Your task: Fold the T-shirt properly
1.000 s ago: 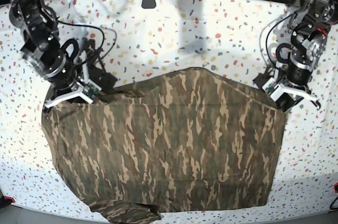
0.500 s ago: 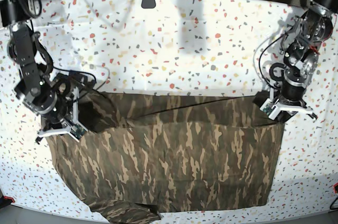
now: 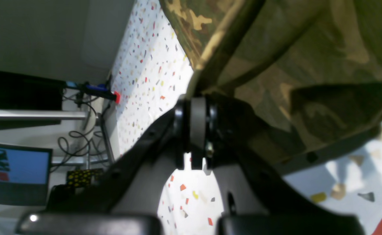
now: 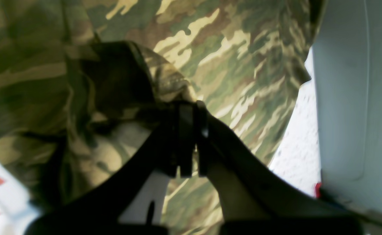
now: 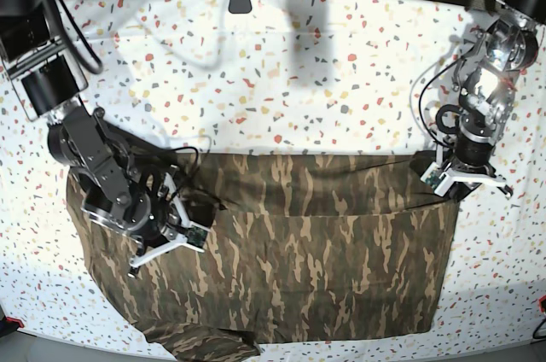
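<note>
While the T-shirt (image 5: 290,251) lies across the frame's lower half, you have its folded upper edge pinched in both closed grippers: left gripper (image 5: 465,178) at right, right gripper (image 5: 166,242) at lower left.

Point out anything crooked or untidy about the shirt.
The T-shirt is folding unevenly: the right gripper has carried its corner much farther forward than the left gripper, and a sleeve hangs over the table's front edge.

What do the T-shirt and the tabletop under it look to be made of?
T-shirt: soft, matte woven or knit cloth with a printed camouflage pattern; it drapes and creases where both grippers pinch it. Table: a hard, smooth white surface with coloured flecks, terrazzo-like, though possibly a printed laminate or cover; it shows a slight sheen.
</note>
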